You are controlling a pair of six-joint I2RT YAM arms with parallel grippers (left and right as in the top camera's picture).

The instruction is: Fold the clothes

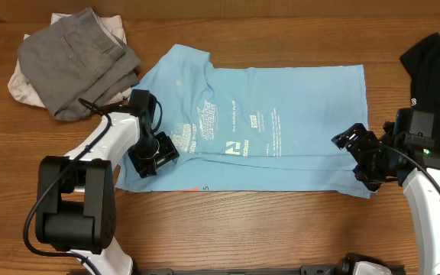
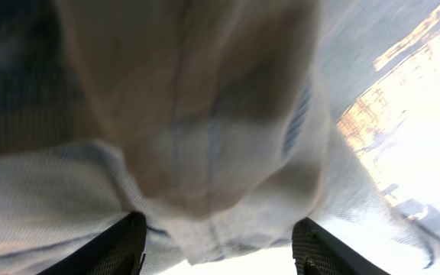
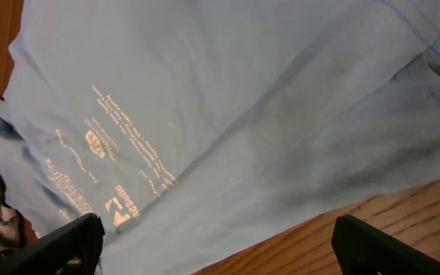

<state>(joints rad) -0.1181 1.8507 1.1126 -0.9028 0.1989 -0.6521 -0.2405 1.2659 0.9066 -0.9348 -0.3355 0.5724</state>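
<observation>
The clothes are chiefly a light blue T-shirt spread flat across the middle of the table, print side up. My left gripper is pressed down onto its lower left part. Up close, a raised fold of the shirt bulges between the two dark fingers, which stand apart around it; the left gripper is open. My right gripper hovers at the shirt's lower right corner, open wide. Under it lie the shirt and its hem, with nothing between the right gripper's fingers.
A grey garment lies heaped on an off-white one at the back left. A black garment lies at the back right. Wooden tabletop shows along the front.
</observation>
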